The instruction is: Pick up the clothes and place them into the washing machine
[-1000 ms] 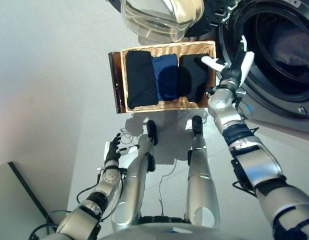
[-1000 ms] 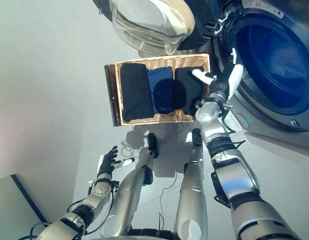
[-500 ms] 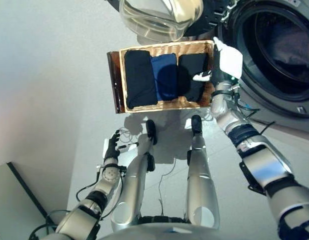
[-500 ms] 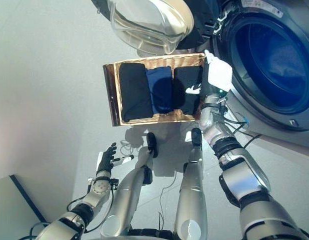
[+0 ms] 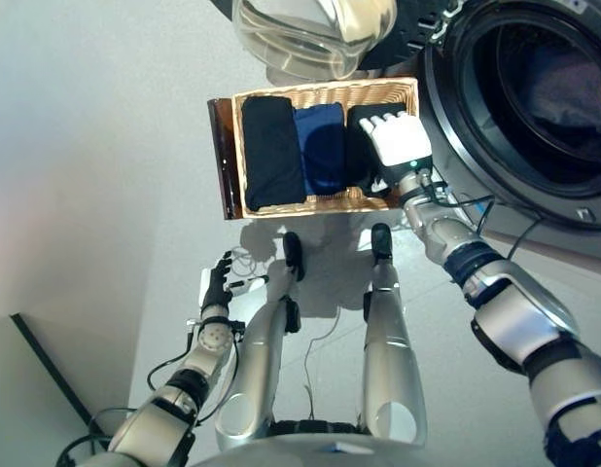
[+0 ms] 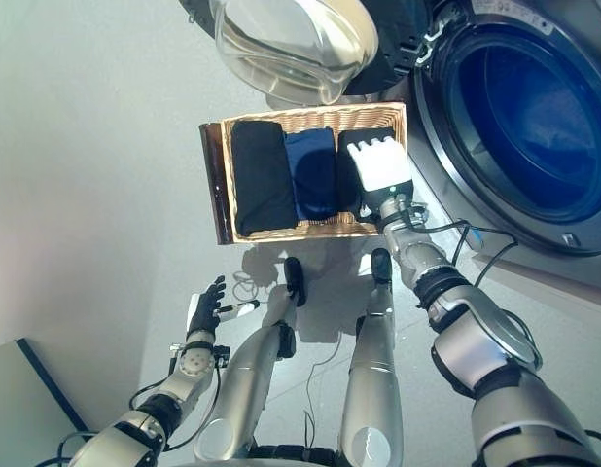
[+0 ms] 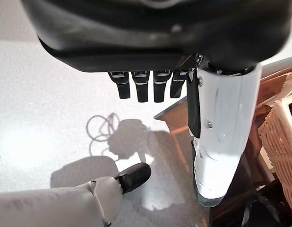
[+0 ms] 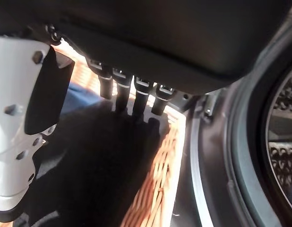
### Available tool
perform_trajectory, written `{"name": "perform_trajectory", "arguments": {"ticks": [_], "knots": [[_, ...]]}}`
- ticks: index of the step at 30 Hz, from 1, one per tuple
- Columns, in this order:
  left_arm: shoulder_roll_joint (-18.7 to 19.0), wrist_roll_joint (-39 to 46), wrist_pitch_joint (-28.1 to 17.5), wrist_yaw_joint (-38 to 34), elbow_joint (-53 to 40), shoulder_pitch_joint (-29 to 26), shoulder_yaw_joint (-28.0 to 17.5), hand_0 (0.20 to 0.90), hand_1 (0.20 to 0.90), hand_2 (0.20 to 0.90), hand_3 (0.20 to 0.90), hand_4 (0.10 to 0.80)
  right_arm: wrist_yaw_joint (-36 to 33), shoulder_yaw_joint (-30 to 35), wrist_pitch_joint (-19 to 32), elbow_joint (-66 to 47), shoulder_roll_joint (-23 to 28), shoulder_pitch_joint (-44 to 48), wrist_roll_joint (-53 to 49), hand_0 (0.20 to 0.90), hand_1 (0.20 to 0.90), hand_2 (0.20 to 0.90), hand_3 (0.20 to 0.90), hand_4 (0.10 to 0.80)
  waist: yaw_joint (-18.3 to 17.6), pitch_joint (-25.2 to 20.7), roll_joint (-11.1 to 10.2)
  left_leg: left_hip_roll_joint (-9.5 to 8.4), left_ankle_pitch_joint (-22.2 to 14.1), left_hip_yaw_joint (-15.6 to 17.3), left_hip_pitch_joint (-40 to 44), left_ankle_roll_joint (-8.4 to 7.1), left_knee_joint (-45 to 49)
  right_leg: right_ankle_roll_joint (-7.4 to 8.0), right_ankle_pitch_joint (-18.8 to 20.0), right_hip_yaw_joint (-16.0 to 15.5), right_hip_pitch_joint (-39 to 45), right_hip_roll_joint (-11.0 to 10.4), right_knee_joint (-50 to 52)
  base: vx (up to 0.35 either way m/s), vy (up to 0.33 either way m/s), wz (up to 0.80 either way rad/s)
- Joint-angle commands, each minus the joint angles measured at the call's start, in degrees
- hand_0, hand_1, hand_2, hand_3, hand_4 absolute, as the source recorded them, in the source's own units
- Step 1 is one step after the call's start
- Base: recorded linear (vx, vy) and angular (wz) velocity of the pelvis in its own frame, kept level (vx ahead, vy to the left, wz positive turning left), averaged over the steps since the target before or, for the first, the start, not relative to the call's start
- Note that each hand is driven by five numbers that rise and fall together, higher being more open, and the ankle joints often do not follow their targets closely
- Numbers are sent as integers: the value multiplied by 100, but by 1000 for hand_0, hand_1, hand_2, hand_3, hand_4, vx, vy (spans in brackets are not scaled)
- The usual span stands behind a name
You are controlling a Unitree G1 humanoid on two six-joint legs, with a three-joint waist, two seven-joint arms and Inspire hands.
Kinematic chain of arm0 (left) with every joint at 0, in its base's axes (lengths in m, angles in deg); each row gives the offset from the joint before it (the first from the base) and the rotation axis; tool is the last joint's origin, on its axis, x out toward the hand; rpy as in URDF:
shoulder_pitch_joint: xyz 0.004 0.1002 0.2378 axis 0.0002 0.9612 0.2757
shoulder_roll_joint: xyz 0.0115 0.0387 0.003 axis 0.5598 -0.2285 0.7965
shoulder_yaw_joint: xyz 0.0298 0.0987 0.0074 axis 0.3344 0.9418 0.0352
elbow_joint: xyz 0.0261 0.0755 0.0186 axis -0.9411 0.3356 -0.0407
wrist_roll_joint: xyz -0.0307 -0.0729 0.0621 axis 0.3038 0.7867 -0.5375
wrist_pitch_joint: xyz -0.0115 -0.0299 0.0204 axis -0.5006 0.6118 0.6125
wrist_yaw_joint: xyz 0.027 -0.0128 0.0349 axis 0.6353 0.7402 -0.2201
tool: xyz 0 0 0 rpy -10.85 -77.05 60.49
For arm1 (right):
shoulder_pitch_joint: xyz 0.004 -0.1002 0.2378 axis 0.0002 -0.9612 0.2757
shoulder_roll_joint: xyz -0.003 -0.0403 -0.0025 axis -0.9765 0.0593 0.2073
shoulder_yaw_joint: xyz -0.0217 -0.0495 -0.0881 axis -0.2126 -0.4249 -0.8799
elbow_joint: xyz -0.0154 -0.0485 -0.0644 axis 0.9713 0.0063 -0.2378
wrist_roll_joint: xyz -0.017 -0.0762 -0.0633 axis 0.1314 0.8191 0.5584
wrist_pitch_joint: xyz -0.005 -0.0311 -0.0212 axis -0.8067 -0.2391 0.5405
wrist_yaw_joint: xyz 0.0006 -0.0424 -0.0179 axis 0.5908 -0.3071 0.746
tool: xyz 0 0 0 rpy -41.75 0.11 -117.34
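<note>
A wicker basket (image 5: 325,90) on a dark wooden stand holds three folded clothes: a black one (image 5: 272,151) at its left, a blue one (image 5: 322,148) in the middle, another black one (image 5: 360,146) at its right. My right hand (image 5: 396,141) hovers palm down over that right black garment (image 8: 98,165), open, with its fingers (image 8: 121,92) straight above the cloth; whether they touch it cannot be told. My left hand (image 5: 219,284) hangs low at my left side, open and empty, fingers (image 7: 142,87) straight over the floor.
The washing machine's round opening (image 5: 544,97) is right of the basket, with greyish cloth inside the drum. Its glass door (image 5: 310,34) stands swung open beyond the basket. The edge of the dark wooden stand beneath the basket shows at the basket's left side. A grey panel (image 5: 28,389) lies lower left.
My right hand has swung from the washer's rim leftward and turned palm down over the right black garment. The left hand has stayed put.
</note>
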Motion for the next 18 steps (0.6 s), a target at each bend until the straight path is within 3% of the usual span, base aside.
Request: {"name": "perform_trajectory", "arguments": {"ticks": [1, 8, 18], "knots": [[155, 36, -142, -91, 292, -17, -194, 900, 900, 900, 900, 800, -119, -202, -80, -138, -16, 695, 372, 900, 900, 900, 900, 800, 168, -207, -46, 334, -31, -138, -523, -694, 259, -356, -318, -376, -58, 200, 392, 0, 0, 0], [220, 122, -184, -99, 119, -17, -180, 900, 900, 900, 900, 800, 92, -370, -140, 350, -182, 902, 419, 900, 900, 900, 900, 800, 195, -99, 6, 299, -3, -156, -555, -702, 240, -353, -325, -382, -86, 178, 412, 0, 0, 0], [491, 505, -375, -106, -861, 177, -290, 900, 900, 900, 900, 800, 298, -516, -308, 969, 70, 1314, 356, 900, 900, 900, 900, 800, 358, -86, 147, 234, 145, -192, -1027, -704, 160, -336, -216, -416, -588, 170, 425, -17, 4, 4]]}}
